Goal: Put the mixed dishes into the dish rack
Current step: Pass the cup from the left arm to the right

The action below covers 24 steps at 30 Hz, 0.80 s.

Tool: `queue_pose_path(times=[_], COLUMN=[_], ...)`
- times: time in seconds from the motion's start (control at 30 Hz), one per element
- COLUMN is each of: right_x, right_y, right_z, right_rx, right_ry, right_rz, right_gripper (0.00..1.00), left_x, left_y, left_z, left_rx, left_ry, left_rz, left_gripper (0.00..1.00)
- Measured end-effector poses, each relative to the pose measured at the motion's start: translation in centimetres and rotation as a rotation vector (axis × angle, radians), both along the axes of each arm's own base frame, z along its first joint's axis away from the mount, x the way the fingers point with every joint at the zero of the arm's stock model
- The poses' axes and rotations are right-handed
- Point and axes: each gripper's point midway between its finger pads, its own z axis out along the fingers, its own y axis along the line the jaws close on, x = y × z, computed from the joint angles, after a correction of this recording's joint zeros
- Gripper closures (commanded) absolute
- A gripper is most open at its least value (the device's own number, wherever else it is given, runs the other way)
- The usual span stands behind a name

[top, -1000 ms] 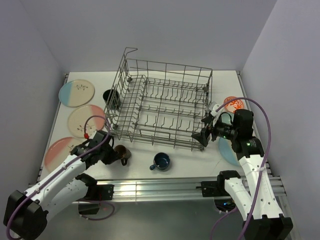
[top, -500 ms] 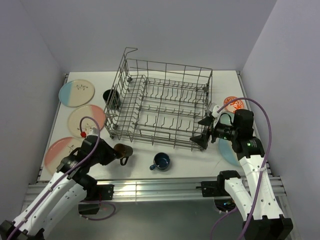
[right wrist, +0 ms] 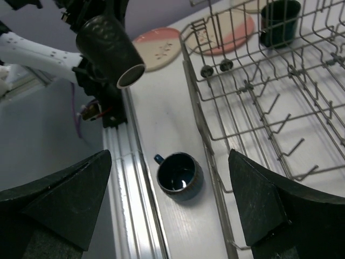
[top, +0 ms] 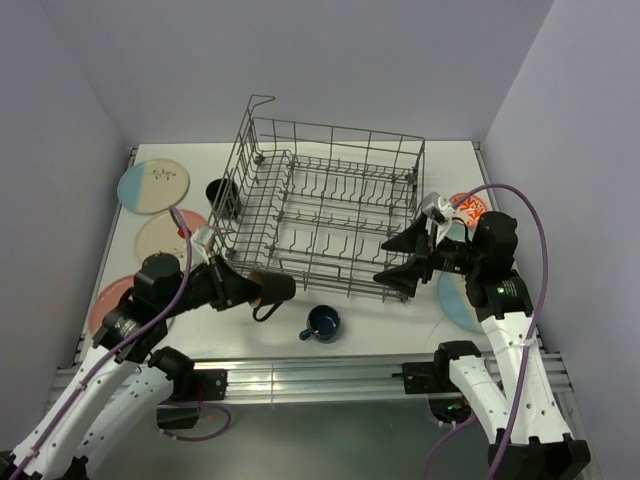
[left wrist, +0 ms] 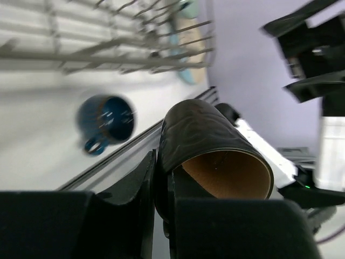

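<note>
By the near-left wall of the tall grey wire dish rack (top: 330, 278), we've lifted the small brown ceramic mug (top: 274, 288) off the white table (top: 385, 322), pinched sideways in our left gripper (top: 254, 291), ready for loading, while our right gripper (top: 393, 262) hangs wide open.

Five round two-tone plates (top: 152, 187), three at the left, two at the right. Three small mugs: black mug (top: 222, 193), brown mug (top: 272, 288), dark blue mug (top: 323, 322). One grey wire dish rack (top: 243, 205). One orange-red bowl (top: 466, 210).
</note>
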Motion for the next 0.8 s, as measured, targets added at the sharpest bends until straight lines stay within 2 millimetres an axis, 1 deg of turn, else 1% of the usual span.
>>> queue_pose_path(times=[0.07,0.1,0.17,0.23,0.3,0.37,0.5,0.57,0.6,0.7,0.8], right_x=[-0.3,-0.5,-0.7,-0.8,-0.8,-0.8,-0.5,0.0,0.6,2.2,3.7], right_y=[0.4,0.6,1.0,1.4,1.8,2.2,3.1,3.7,4.1,4.8,5.4], right_z=[0.8,1.2,2.0,2.8,4.0,5.0,6.2,6.6,6.7,6.7,6.3], right_rx=[0.027,0.039,0.067,0.097,0.131,0.17,0.237,0.268,0.287,0.327,0.349], right_ry=[0.016,0.025,0.049,0.073,0.086,0.108,0.176,0.216,0.246,0.308,0.352], right_rz=[0.022,0.034,0.055,0.072,0.086,0.104,0.135,0.133,0.125,0.095,0.065], right_gripper=[0.04,0.04,0.04,0.04,0.04,0.03,0.02,0.02,0.02,0.02,0.03], left_x=[0.8,1.2,2.7,4.7,6.4,8.3,11.8,12.9,13.4,14.2,14.3], left_y=[-1.0,-1.4,-2.4,-3.5,-4.4,-5.3,-7.1,-8.3,-9.0,-11.2,-13.1], left_z=[2.8,3.8,6.6,9.3,11.1,12.5,13.3,13.4,13.2,12.3,12.0], left_rx=[-0.037,-0.048,-0.076,-0.11,-0.144,-0.19,-0.271,-0.311,-0.325,-0.348,-0.37], left_ry=[-0.045,-0.062,-0.106,-0.16,-0.202,-0.24,-0.25,-0.247,-0.238,-0.204,-0.185], left_rz=[-0.036,-0.043,-0.053,-0.048,-0.037,-0.015,0.027,0.026,0.021,-0.006,-0.035], left_gripper=[1.0,1.0,1.0,1.0,1.0,1.0,1.0,1.0,1.0,1.0,1.0])
